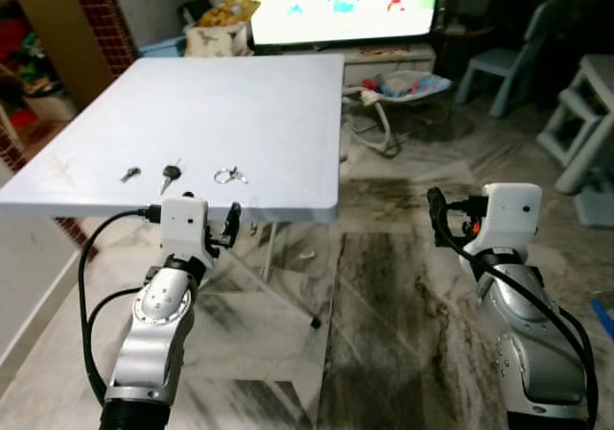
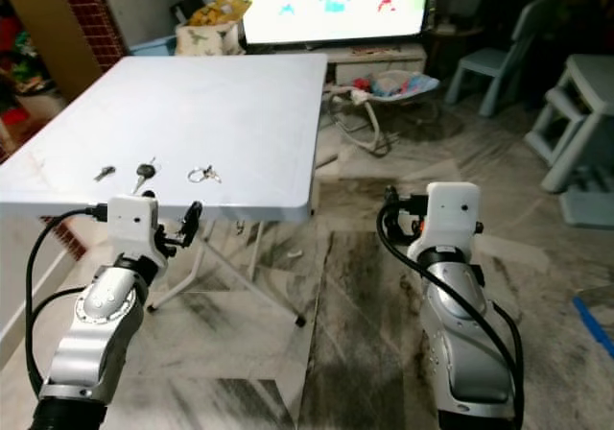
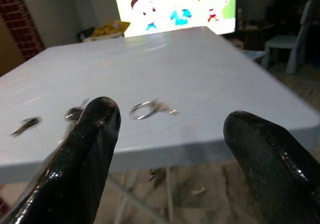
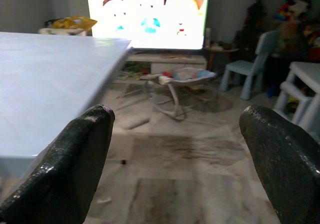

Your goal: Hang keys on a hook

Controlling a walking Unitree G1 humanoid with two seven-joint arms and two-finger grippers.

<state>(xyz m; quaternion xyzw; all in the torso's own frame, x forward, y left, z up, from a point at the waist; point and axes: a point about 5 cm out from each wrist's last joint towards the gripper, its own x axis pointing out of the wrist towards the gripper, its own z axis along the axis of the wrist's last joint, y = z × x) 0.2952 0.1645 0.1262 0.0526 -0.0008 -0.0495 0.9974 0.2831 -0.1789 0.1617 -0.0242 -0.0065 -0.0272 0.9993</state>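
Left gripper point(image 1: 230, 226) wide open, holding nothing, at the white table's point(image 1: 240, 94) near edge, slightly above tabletop height; keys at its 12 o'clock on the tabletop: small key point(image 1: 129, 174), dark-headed key point(image 1: 171, 174), key ring point(image 1: 229, 176). Right gripper point(image 4: 180, 149) also spread wide, holding nothing, over the floor off the table's 3 o'clock side

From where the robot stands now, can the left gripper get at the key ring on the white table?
Probably yes. The left gripper is open at the table's near edge, just short of the key ring, with nothing between them; it must go forward first.
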